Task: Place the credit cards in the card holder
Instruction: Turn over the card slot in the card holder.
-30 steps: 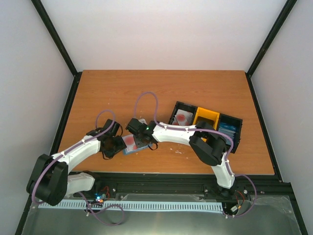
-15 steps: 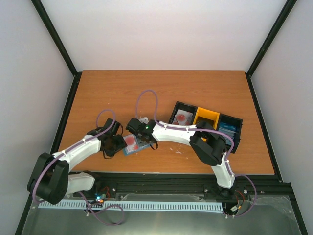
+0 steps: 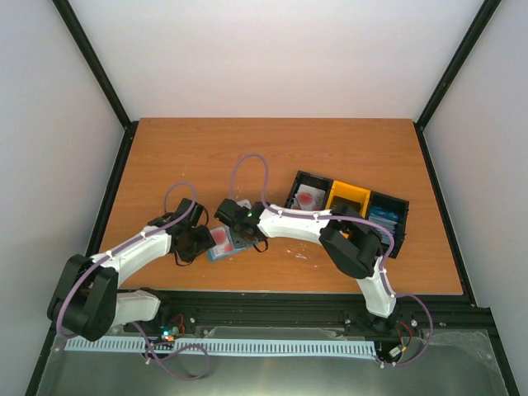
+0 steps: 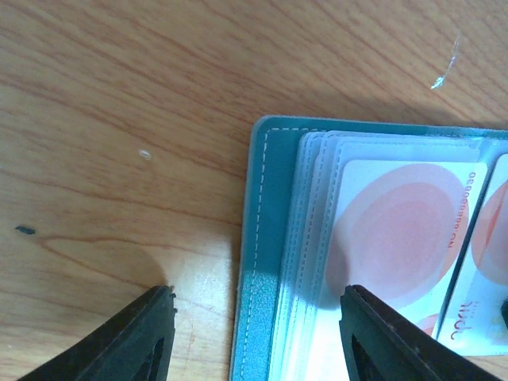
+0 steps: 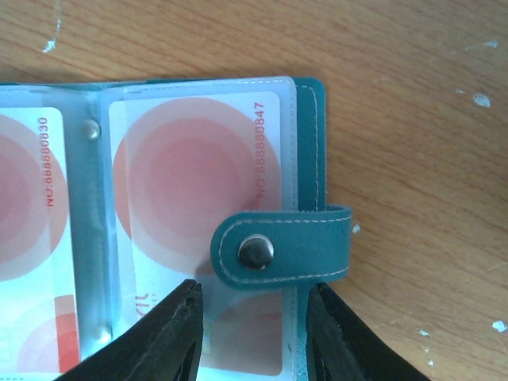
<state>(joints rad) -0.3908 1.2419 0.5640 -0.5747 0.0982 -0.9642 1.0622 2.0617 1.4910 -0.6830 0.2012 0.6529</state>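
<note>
The teal card holder (image 3: 216, 254) lies open like a book on the table between both grippers. Red-and-white credit cards sit in its clear pockets: two (image 4: 397, 230) in the left wrist view, two (image 5: 194, 182) (image 5: 24, 206) in the right wrist view. My left gripper (image 4: 258, 333) is open, straddling the holder's left edge (image 4: 274, 206), with one finger over the wood and the other over a card. Over the right page my right gripper (image 5: 254, 333) is open, just below the snap tab (image 5: 294, 246) that folds over that page. Another red card (image 3: 308, 198) lies in the tray.
A black-and-yellow three-compartment tray (image 3: 402, 223) stands right of the holder, with blue items (image 3: 382, 220) in its right compartment. Purple cables loop above both wrists. Bare wood stretches toward the back and left of the table.
My left gripper has edged slightly right toward the holder. The right arm and the holder sit almost where they were.
</note>
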